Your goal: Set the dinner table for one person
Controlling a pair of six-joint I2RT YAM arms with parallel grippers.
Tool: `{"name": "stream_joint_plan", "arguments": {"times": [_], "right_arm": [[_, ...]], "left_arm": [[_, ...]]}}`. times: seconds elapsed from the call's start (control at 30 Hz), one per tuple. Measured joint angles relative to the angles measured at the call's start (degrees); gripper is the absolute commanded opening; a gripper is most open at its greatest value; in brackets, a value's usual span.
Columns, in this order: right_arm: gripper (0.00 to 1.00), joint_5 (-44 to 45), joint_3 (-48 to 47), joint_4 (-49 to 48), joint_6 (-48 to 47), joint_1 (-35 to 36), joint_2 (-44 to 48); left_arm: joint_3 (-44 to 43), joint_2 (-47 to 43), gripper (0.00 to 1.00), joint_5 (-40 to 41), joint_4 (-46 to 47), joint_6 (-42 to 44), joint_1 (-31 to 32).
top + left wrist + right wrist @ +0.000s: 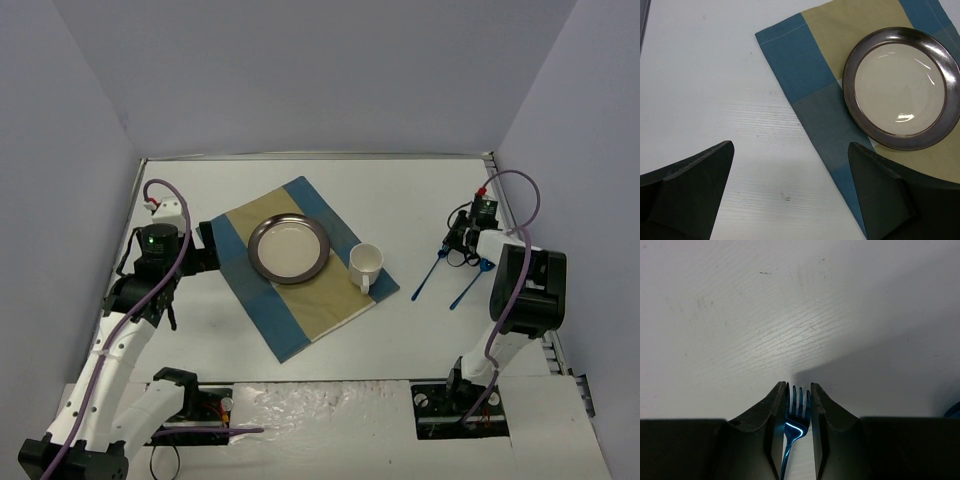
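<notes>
Plate (289, 248) + cup (366, 264) block mid table (400, 185); far strip open

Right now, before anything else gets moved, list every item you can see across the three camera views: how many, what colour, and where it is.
dinner table: 1, white, under everything.
cloth mat: 1, blue and tan stripes, middle of the table, lying at an angle.
plate: 1, cream with a dark shiny rim, on the mat.
cup: 1, white, on the mat, right of the plate.
fork: 1, blue, right side of the table, pinched at its tines.
second utensil: 1, blue, lying on the table near the fork; type unclear.
left gripper: 1, black, open, by the mat's left edge.
right gripper: 1, black, shut on the fork.
</notes>
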State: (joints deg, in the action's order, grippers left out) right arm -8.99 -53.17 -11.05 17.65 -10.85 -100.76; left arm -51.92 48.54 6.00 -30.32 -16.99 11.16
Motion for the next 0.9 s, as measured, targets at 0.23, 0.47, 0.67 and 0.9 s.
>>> {"name": "stream_joint_plan", "arguments": {"times": [0.23,0.47,0.67,0.9], "right_arm": [[0.00,-0.06,-0.63,0.68,0.62,0.00,3.61],[0.00,-0.80,-0.87,1.68,1.52,0.00,4.25],[0.00,-0.92,-5.11,6.71,2.46,0.02,6.51],[0.00,0.19,-14.71,12.93,4.00,3.18,11.28]], "left_arm": [[0.52,-0.09,0.95,-1.69,0.65,0.00,0.00],[1.15,-0.44,0.95,-4.93,2.07,0.04,0.00],[1.79,-0.66,0.95,-12.59,5.13,0.05,0.12],[-1.78,1.89,0.95,-14.01,6.55,0.25,8.26]]}}
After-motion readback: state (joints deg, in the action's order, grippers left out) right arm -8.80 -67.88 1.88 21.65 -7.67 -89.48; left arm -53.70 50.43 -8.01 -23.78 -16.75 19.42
